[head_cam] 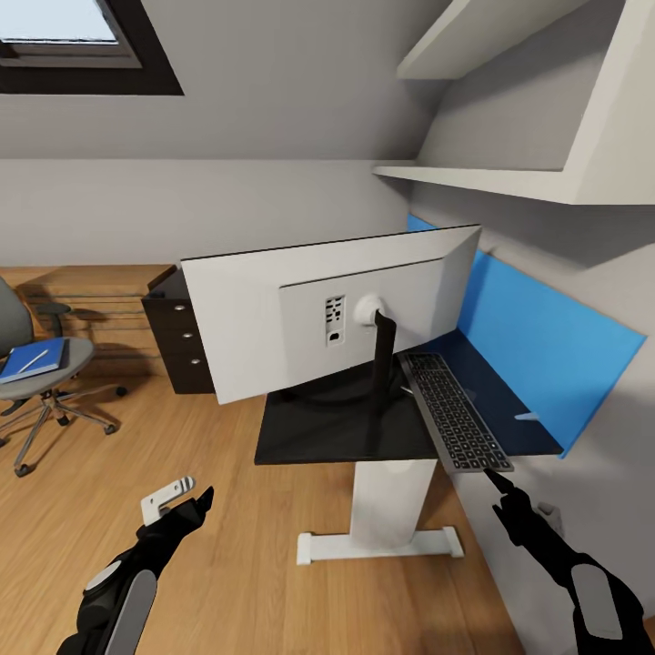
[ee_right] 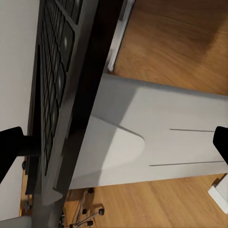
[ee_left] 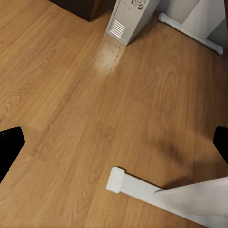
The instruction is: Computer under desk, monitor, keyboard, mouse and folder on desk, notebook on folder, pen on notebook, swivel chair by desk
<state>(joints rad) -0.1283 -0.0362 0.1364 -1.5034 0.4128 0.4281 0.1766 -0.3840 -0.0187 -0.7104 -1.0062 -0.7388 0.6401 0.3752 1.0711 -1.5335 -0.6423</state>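
Observation:
The monitor (head_cam: 300, 318) stands on the black desk (head_cam: 309, 437) with its light grey back toward me. To its right the dark keyboard (head_cam: 450, 409) lies on the desk, its near end poking over the front edge. My right gripper (head_cam: 498, 478) is open right at that near end, and one fingertip (ee_right: 12, 147) overlaps the keyboard (ee_right: 54, 80). Lower left, my left gripper (head_cam: 198, 502) hangs open over the floor. The grey computer (ee_left: 127, 19) stands on the floor by the desk's white foot. The swivel chair (head_cam: 36, 382) at far left carries the blue folder (head_cam: 41, 355) and a white pen (head_cam: 35, 362).
The desk's white leg (head_cam: 391, 509) and foot (head_cam: 377, 546) stand between my arms. Dark drawers (head_cam: 177, 337) sit behind the monitor. A blue wall panel (head_cam: 546, 346) and white shelves (head_cam: 509, 177) line the right wall. Wooden floor (head_cam: 209, 437) spreads out to the left.

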